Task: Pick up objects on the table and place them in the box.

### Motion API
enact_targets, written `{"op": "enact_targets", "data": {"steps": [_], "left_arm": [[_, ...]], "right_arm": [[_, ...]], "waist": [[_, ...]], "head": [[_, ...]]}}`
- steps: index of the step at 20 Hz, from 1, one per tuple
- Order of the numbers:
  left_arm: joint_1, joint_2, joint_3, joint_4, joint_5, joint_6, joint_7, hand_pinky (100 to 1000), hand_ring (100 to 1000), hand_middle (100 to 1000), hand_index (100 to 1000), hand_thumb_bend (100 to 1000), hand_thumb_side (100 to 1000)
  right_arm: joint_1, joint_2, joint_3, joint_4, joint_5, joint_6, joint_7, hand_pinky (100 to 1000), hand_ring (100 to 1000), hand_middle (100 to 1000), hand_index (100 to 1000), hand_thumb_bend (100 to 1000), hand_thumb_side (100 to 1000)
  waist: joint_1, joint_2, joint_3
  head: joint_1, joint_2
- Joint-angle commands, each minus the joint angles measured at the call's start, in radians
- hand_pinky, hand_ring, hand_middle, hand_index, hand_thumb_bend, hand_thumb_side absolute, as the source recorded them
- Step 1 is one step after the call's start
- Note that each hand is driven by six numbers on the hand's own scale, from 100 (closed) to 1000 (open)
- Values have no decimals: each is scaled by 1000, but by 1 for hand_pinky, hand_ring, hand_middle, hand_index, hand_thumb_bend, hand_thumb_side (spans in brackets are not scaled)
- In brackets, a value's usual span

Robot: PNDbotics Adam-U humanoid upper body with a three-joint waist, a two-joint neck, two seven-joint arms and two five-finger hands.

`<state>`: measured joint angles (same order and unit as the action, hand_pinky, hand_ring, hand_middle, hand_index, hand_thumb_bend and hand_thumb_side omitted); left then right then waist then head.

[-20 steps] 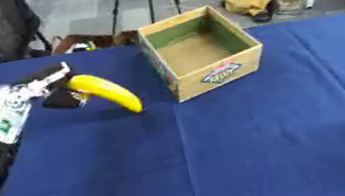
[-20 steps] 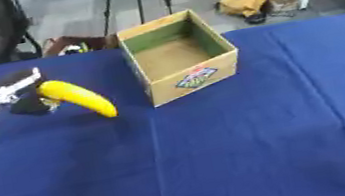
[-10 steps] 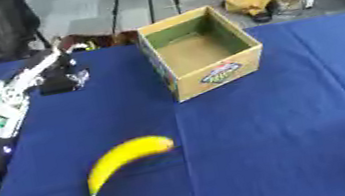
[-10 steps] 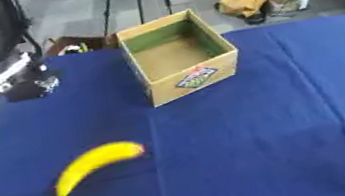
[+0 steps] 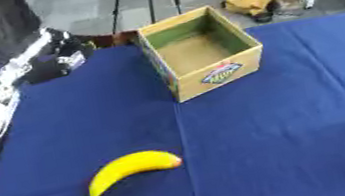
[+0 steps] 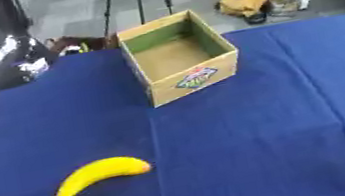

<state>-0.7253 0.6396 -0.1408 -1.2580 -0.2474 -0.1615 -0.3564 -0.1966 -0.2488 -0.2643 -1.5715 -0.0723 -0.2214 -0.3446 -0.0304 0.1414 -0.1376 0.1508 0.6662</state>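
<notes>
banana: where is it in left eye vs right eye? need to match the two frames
Left eye view: banana lies on the blue cloth in the lower left, below and left of the box.
Right eye view: banana sits lower left again, nearer the left edge of the picture.
Shared landmark: the box's colourful front label, up and to the right of the banana in both views.

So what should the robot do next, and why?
Probably bring the left robot hand back down toward the banana. The banana lies loose on the blue cloth near the front, well away from that hand, and the box looks empty.
</notes>
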Motion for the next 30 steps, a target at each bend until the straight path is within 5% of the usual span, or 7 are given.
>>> {"op": "enact_targets", "data": {"steps": [1, 9, 14, 18, 23, 24, 30], "left_arm": [[1, 57, -24, -113, -86, 12, -18, 670, 603, 554, 693, 930, 753], [29, 47, -171, -256, -424, 83, -128, 728, 709, 686, 782, 885, 506], [58, -7, -198, -267, -322, 79, -105, 801, 743, 676, 769, 1000, 1000], [80, -34, -191, -252, -145, 128, 84, 965, 859, 795, 857, 100, 1000], [89, -44, -210, -226, -4, 165, 156, 996, 888, 823, 864, 100, 1000], [90, -44, -212, -224, 2, 167, 156, 1000, 988, 923, 933, 1000, 1000], [122, -94, -203, -250, 81, 204, 84, 922, 942, 924, 1000, 1000, 368]], "right_arm": [[-11, -23, -2, -11, -6, -2, 5, 725, 676, 673, 763, 100, 694], [-14, -21, 3, -12, -7, -2, 10, 725, 676, 673, 763, 100, 694], [-12, -21, 3, -11, -8, -2, 11, 725, 676, 673, 763, 100, 693], [-13, -19, 4, -12, -8, -3, 12, 725, 676, 673, 763, 100, 693], [-14, -19, 4, -12, -8, -3, 13, 725, 676, 673, 763, 100, 694], [-14, -18, 4, -12, -8, -3, 13, 725, 676, 673, 763, 100, 693], [-12, -15, 0, -12, -8, -3, 9, 725, 676, 673, 763, 100, 692]], "waist": [[2, -14, -1], [4, -14, -7], [1, -14, -7], [0, -13, -4], [0, -13, -4], [-1, -12, -5], [-4, -10, -2]], "head": [[0, -7], [9, -8], [9, -11], [7, -13], [6, -16], [5, -18], [-3, -25]]}}
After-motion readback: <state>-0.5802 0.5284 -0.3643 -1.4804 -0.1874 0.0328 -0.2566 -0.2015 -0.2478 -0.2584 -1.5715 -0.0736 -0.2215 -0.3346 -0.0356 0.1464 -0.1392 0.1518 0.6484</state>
